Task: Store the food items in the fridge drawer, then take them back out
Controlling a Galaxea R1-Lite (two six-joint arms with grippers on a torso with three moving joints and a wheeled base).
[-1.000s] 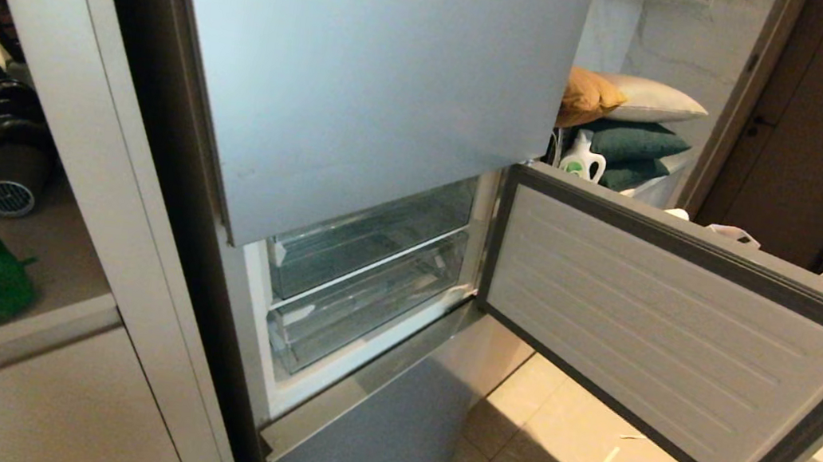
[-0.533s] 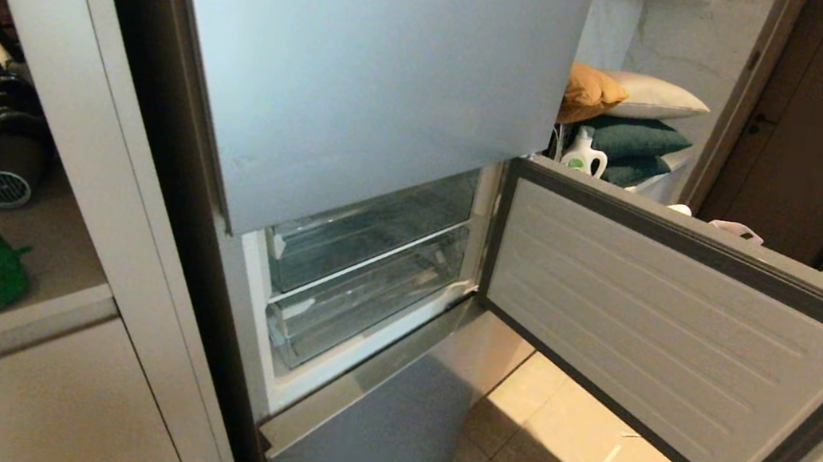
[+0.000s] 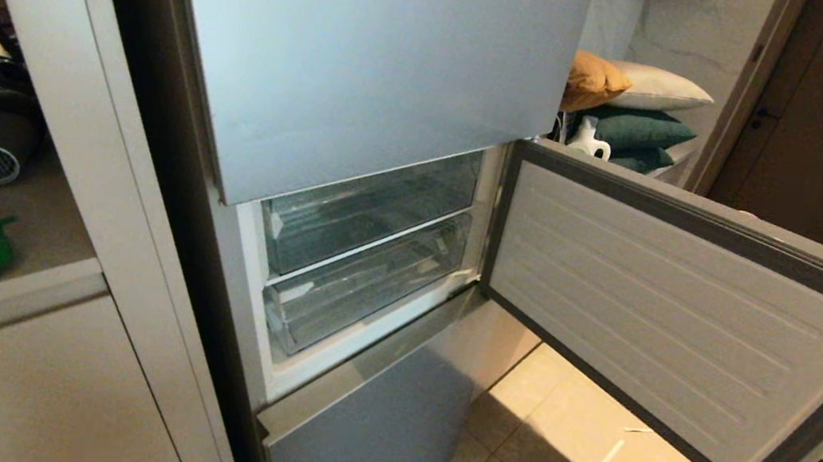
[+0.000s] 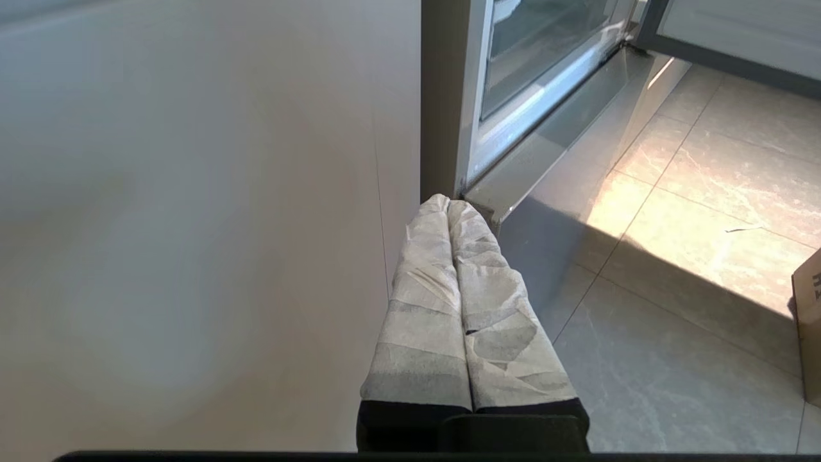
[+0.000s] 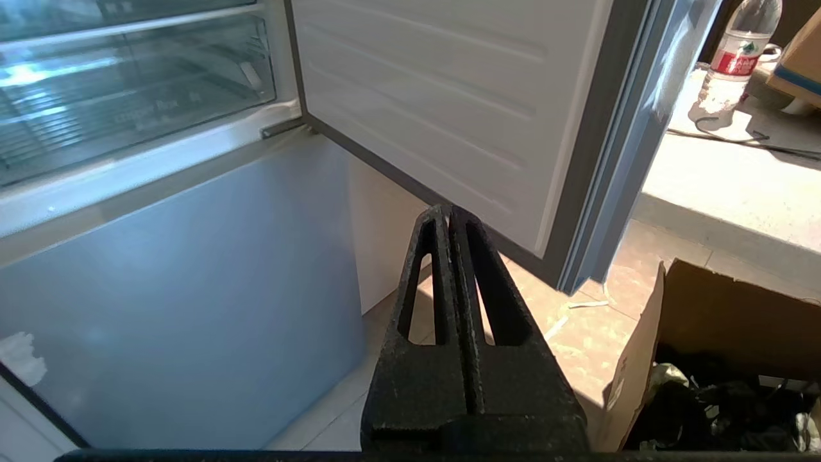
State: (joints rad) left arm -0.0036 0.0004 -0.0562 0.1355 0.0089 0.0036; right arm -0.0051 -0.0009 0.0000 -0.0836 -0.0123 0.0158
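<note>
Showing both grippers' jaws closed, empty.

The left gripper (image 4: pixel 449 204), at lower centre of its wrist frame, wore wrinkled white tape over two long tapering fingers (image 4: pixel 423 308) rising from a black base. The right gripper (image 5: pixel 449 210), lower centre of its frame, was bare, rough black, each finger (image 5: pixel 423 301) pierced by a triangular cut-out.
</note>
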